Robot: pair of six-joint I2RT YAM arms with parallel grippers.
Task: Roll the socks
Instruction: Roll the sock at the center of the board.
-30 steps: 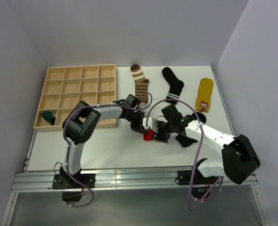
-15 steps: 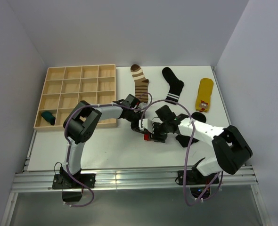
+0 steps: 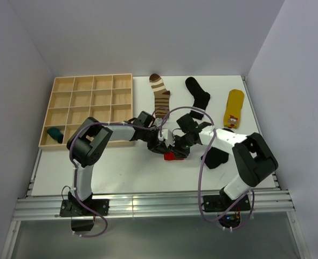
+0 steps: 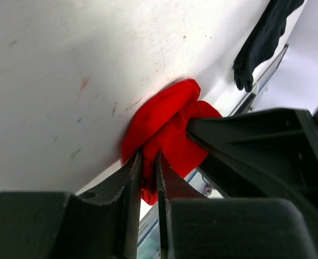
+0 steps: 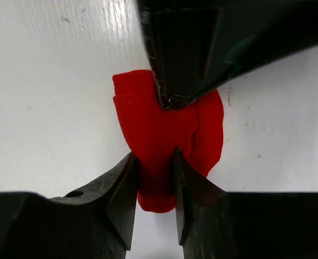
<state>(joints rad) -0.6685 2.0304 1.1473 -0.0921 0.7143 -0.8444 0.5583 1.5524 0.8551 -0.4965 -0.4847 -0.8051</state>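
Note:
A bunched red sock [image 3: 173, 156] lies on the white table, between my two grippers. In the left wrist view, my left gripper [image 4: 149, 159] pinches a fold of the red sock [image 4: 164, 116] between nearly closed fingers. My right gripper [image 5: 153, 159] meets it from the opposite side, and its jaws press into the near end of the red sock [image 5: 148, 113]. In the top view the left gripper [image 3: 164, 145] and the right gripper [image 3: 180, 148] stand tip to tip over the sock. Further back lie a brown-cream striped sock [image 3: 160, 94], a black sock with white bands [image 3: 198, 97] and a yellow sock [image 3: 233, 109].
A plain black sock [image 3: 215, 157] lies partly under the right arm. A wooden compartment tray [image 3: 89, 81] stands at the back left, with a rolled teal sock [image 3: 54, 134] in its near-left cell. The table's metal front rail runs along the near edge.
My right gripper has swung left onto the red sock and closed on it. The left gripper stays on the sock, its jaws slightly eased.

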